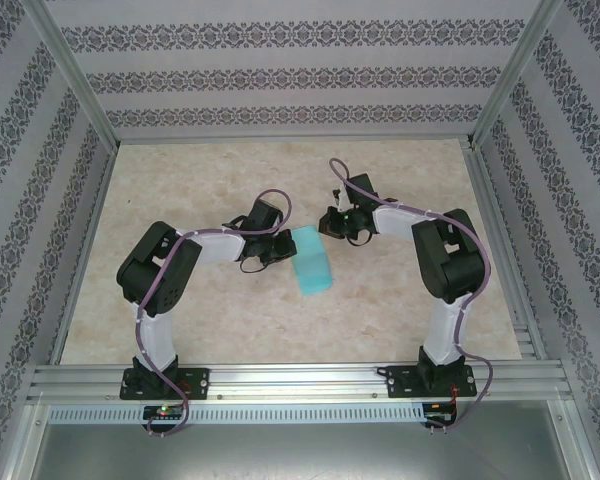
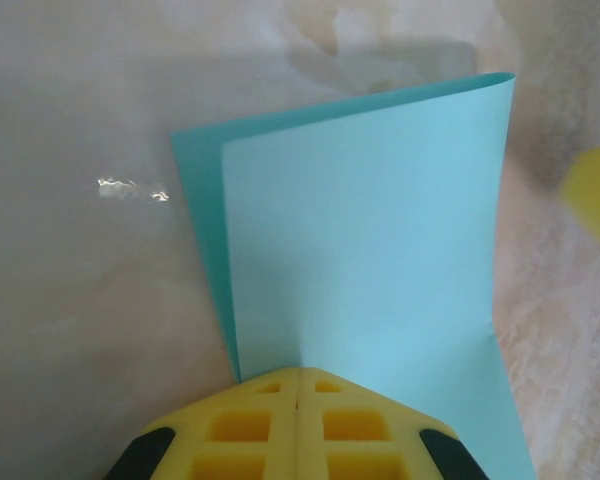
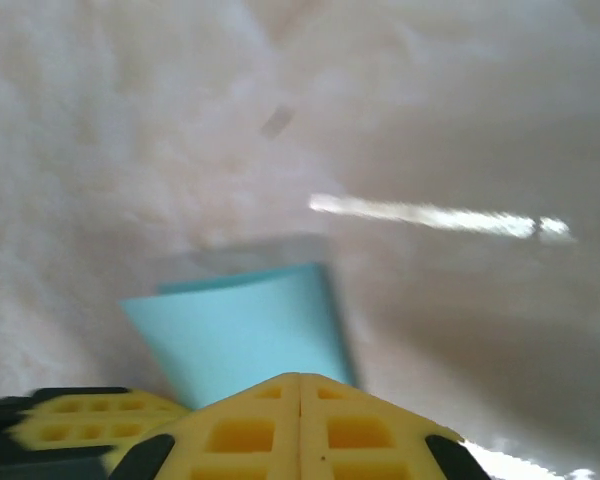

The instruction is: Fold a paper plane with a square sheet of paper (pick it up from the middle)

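**As the left pincer (image 2: pixel 298 378) and the right pincer (image 3: pixel 298 382) are sitting shut, a folded sheet of paper (image 1: pixel 312 268) is lying between them**

Although it is doubled over on itself, the turquoise sheet of paper is lying flat near the middle of the table (image 1: pixel 230 320), its lower layer peeking out along two edges. At its left side, the left pincer is pressing its yellow fingers together with no gap, tips meeting the sheet's edge; whether paper is caught between them I cannot tell. By the far right corner, the right pincer is also showing fully closed fingers with nothing visibly held
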{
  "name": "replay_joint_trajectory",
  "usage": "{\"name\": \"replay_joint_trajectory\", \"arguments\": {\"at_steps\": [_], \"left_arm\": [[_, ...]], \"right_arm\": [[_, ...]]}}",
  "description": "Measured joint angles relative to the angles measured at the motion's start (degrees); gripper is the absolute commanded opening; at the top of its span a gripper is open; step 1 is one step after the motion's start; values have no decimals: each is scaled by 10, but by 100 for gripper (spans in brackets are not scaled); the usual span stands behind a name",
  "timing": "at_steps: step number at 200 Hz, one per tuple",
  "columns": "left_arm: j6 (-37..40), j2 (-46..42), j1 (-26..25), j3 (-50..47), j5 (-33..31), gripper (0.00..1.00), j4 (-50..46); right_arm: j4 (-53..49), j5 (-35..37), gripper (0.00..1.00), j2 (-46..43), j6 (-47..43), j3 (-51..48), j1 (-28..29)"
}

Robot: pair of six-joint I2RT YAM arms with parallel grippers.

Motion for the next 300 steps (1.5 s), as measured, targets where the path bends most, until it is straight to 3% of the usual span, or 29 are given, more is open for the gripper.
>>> {"name": "replay_joint_trajectory", "arguments": {"at_steps": [57,194,252,300], "left_arm": [[5,0,0,0,0,6,0],[23,0,0,0,0,4,0],[25,0,0,4,0,4,-7],[25,2,0,8,0,4,-11]], "right_arm": [[24,-7,8,19,18,41,41],[36,-7,9,80,56,32,-3],[41,47,13,-19,55,-20,-12],[32,-25,13,-74,39,-99,29]]}}
